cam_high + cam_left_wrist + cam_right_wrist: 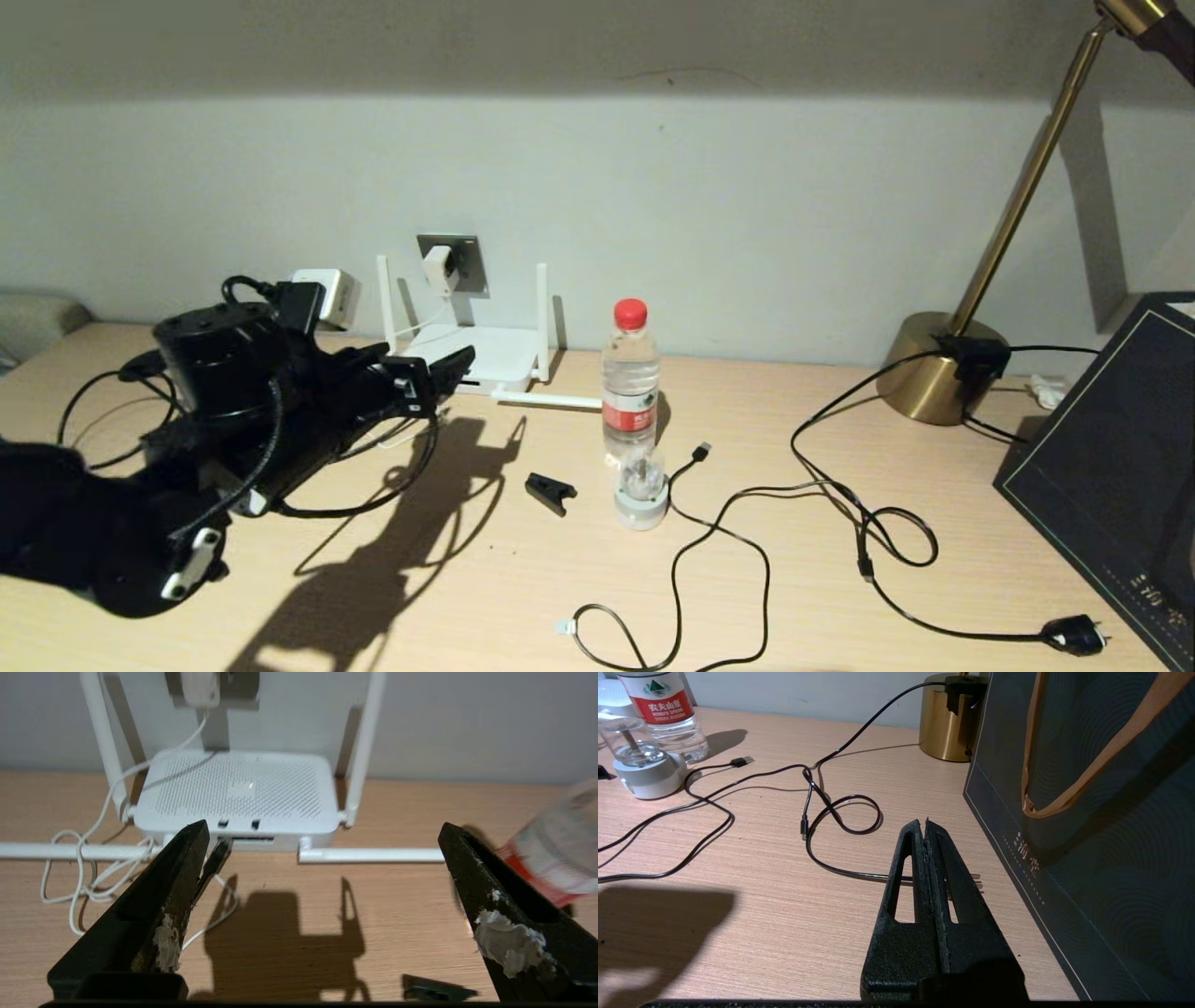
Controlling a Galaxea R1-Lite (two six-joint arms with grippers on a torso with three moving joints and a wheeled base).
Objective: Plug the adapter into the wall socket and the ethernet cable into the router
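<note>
The white router [490,359] [238,791] sits against the wall, two antennas upright and two lying flat. Above it the white adapter [437,266] [200,688] is in the grey wall socket [464,259], its white cord hanging to the router. My left gripper [429,362] [322,830] is open just in front of the router's port edge. The ethernet cable's dark plug end [216,858] lies along one finger's inner face, tip at a port slot; whether it is seated I cannot tell. A clear clip connector [563,627] lies at the table front. My right gripper [926,823] is shut, empty, low over the table.
A water bottle [630,373], a white-based glass dome [640,490] and a black clip [549,490] stand right of the router. A USB-tipped cable [702,451], a black mains plug [1074,637], a brass lamp [943,369] and a dark bag [1111,485] fill the right side.
</note>
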